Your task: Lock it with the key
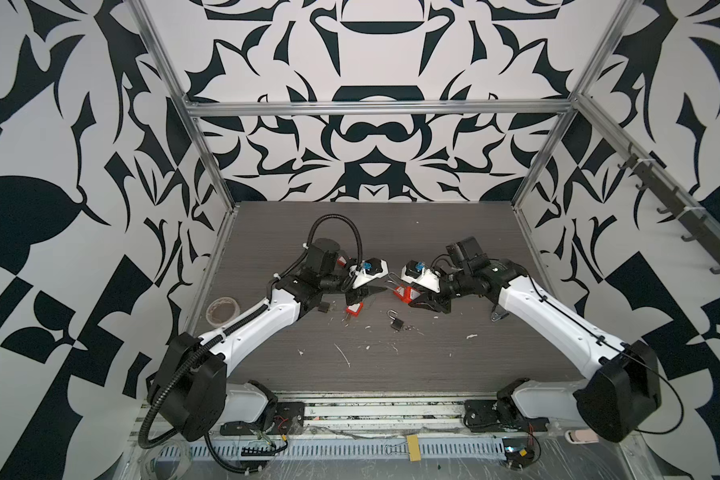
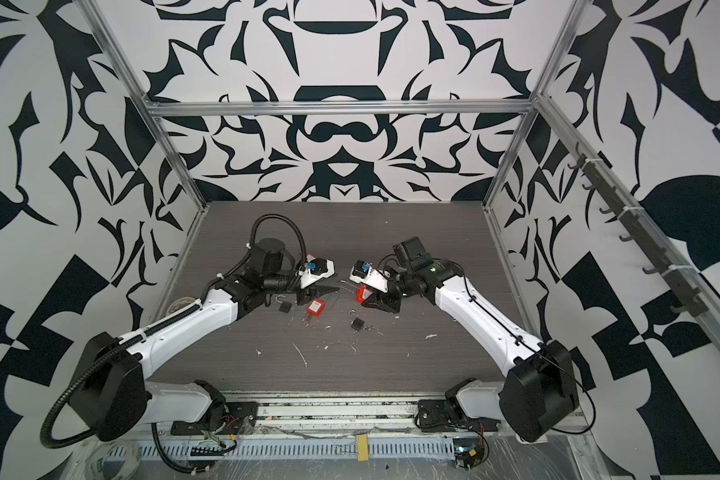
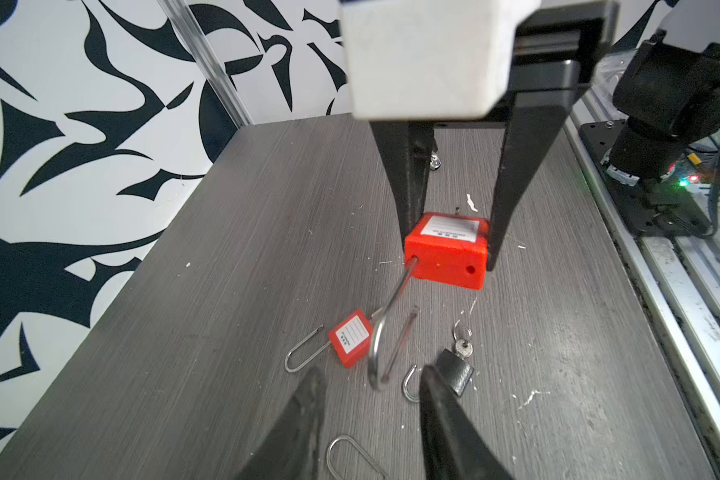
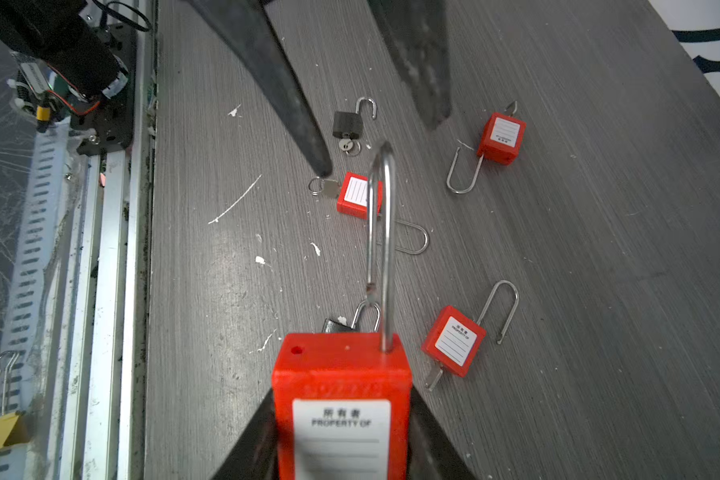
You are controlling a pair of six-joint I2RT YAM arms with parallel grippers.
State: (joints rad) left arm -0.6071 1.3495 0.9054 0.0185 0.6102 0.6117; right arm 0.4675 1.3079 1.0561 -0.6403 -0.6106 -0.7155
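The right gripper (image 3: 454,249) pinches the red padlock (image 4: 341,374) by its body, just toward 3 o'clock of the middle of the bench (image 1: 433,374) in both top views. Its open shackle (image 4: 386,249) points to 9 o'clock. The bend of the shackle sits between the spread fingers of the left gripper (image 3: 371,372), and I cannot tell whether they touch it. At 6 o'clock of the held lock lies a black padlock (image 1: 395,323). At 8 o'clock lies a second red padlock (image 1: 354,308) with a key (image 4: 329,188) in it.

A tape roll (image 1: 223,311) lies on the scuffed grey table (image 1: 433,365).
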